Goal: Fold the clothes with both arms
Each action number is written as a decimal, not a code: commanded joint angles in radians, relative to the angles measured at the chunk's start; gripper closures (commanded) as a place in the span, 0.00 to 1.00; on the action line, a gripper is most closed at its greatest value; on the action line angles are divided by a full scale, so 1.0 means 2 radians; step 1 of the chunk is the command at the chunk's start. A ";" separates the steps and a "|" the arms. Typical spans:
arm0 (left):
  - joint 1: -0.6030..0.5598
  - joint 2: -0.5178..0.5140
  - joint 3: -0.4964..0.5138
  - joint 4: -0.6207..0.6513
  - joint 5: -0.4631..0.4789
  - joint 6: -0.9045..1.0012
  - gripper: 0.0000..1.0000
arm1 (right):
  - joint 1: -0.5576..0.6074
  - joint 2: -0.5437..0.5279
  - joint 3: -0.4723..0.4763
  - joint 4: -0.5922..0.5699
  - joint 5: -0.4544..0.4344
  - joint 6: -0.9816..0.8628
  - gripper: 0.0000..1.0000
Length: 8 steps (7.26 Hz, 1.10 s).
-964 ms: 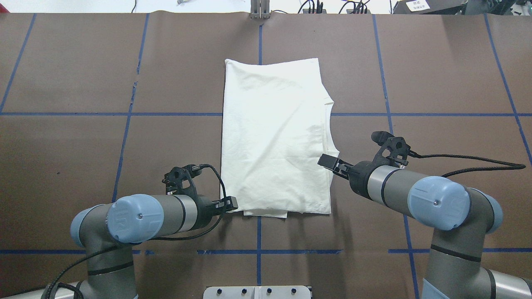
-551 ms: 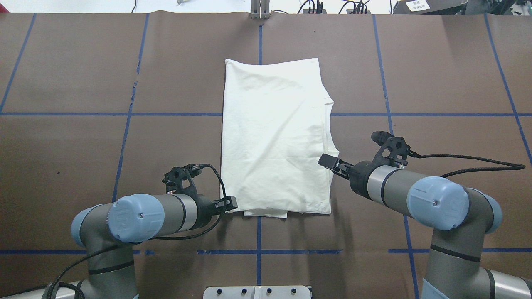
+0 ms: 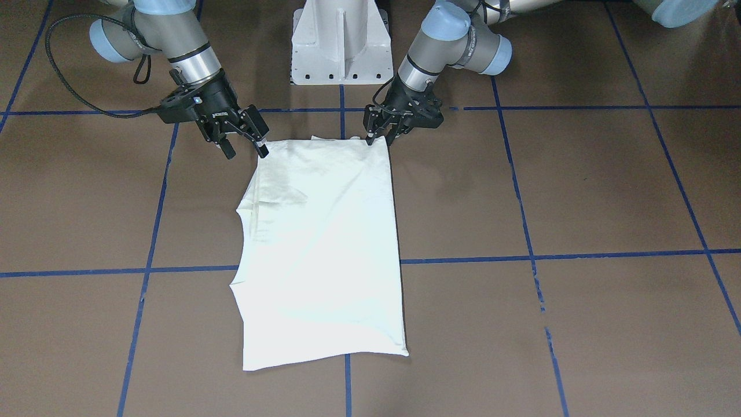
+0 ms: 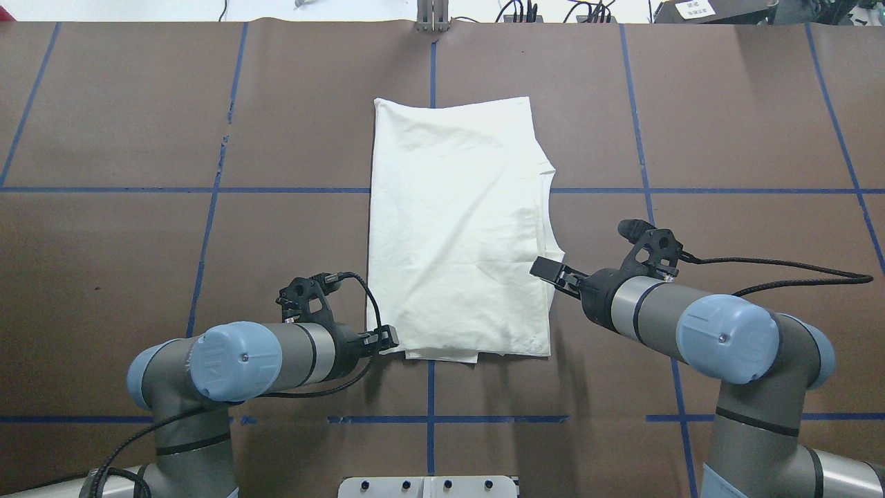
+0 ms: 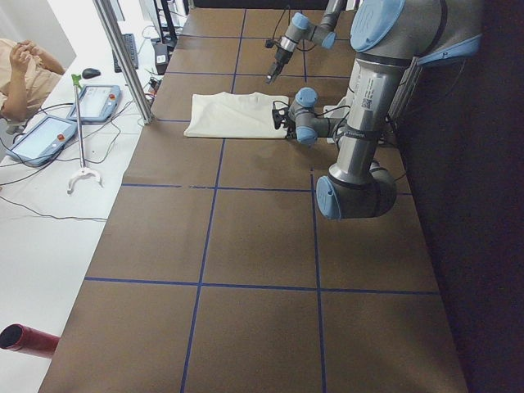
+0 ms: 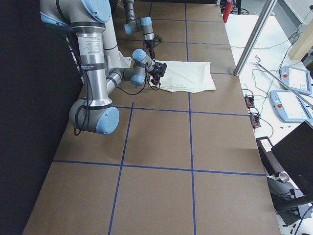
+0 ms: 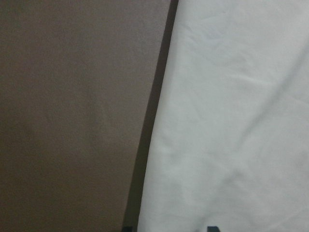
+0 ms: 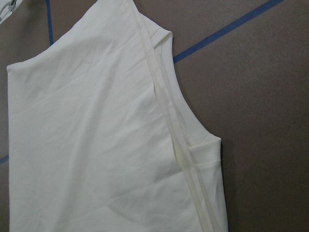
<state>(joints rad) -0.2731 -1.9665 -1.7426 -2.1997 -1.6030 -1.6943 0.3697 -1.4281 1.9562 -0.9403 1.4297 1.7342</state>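
Note:
The cream-white shirt lies folded into a long strip in the middle of the table, plain side up; the print is hidden. It also shows in the front-facing view. My left gripper is low at the shirt's near left corner, open. In the left wrist view the shirt's edge runs between the two fingertips. In the front-facing view the left gripper straddles that corner. My right gripper is open and empty, hovering at the shirt's near right edge, above the neckline hem; it also shows in the front-facing view.
The table is brown paper with blue tape lines. The white pedestal base stands at the robot's edge. A black cable trails from the right wrist. An operator and teach pendants are off the far side.
My left arm has moved slightly right and forward, bringing its gripper closer onto the shirt's near left corner. The right arm and the shirt have not moved.

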 commanded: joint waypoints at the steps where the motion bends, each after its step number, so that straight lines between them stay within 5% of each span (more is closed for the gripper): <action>1: 0.000 -0.001 0.000 0.000 0.001 -0.010 0.74 | 0.000 0.000 -0.001 0.000 0.000 0.000 0.00; 2: 0.000 -0.001 0.000 0.000 0.001 -0.010 0.99 | 0.000 0.000 -0.002 0.000 0.000 0.000 0.00; 6: 0.000 -0.001 -0.001 0.000 0.005 -0.008 1.00 | -0.001 -0.001 -0.018 -0.005 -0.003 0.011 0.00; 8: 0.000 -0.001 -0.002 0.000 0.008 -0.008 1.00 | -0.003 0.003 -0.016 -0.054 -0.003 0.066 0.03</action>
<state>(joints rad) -0.2731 -1.9679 -1.7451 -2.1997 -1.5898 -1.7105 0.3665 -1.4277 1.9234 -0.9848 1.4244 1.8076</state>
